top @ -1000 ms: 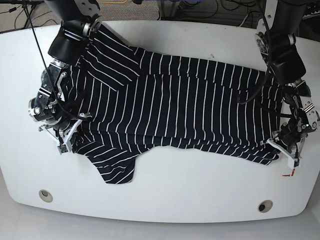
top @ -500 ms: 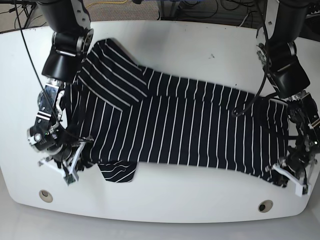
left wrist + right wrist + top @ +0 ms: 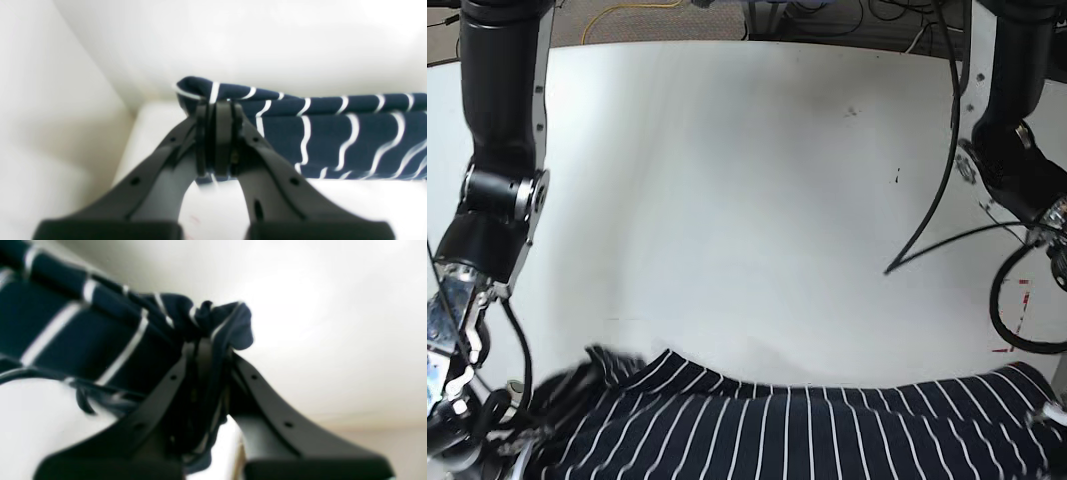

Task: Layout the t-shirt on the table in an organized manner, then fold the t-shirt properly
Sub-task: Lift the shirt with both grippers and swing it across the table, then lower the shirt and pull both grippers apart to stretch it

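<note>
The t-shirt, dark navy with thin white stripes, is stretched sideways along the bottom edge of the base view, raised above the white table. My left gripper is shut on a folded edge of the t-shirt. My right gripper is shut on a bunched corner of the t-shirt. In the base view both grippers sit at the bottom corners, mostly cut off by the frame. The lower part of the shirt is out of view.
My right arm stands at the left of the base view, my left arm with its black cable at the right. A red-and-white tape mark lies near the right edge. Small dark specks dot the tabletop.
Both grippers have lifted the t-shirt from the middle of the table toward the camera. It now shows only along the bottom of the base view, held taut between them.
</note>
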`<state>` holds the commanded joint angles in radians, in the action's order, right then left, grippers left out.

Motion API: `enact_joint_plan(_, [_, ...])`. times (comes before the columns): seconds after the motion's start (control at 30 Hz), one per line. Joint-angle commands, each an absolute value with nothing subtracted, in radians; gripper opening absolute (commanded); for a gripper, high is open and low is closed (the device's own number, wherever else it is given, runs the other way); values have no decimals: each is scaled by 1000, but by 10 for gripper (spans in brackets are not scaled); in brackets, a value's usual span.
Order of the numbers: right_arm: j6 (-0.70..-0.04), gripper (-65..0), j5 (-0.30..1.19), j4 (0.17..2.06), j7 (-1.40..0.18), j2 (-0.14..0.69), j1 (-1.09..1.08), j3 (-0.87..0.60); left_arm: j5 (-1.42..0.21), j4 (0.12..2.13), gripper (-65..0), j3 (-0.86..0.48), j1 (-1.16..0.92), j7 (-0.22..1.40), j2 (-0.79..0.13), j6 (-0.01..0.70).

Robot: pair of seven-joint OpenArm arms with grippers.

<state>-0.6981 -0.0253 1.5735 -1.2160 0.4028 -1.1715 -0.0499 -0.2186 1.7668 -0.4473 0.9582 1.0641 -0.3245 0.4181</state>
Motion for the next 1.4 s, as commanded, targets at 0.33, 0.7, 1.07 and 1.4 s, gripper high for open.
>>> enact_joint_plan(0.33, [-698,-650,-28,1744,-1346,409,-1219,-39,-226,1682,-650,-443,1136,1066,-348,423])
enact_joint_plan(0.7, [-698,-650,-24,2018,-1348,387,-691,-203,-361,1716,-650,-433,872,1066,-344,423])
enact_joint_plan(1.07, [-698,-650,-25,2023,-1218,237,-170,-432,-443,1848,-650,-487,493,1066,-343,423])
enact_joint_plan(1.4, [-698,-650,-31,2023,-1067,148,148,-437,-536,1879,-650,-610,139,1066,-348,423])
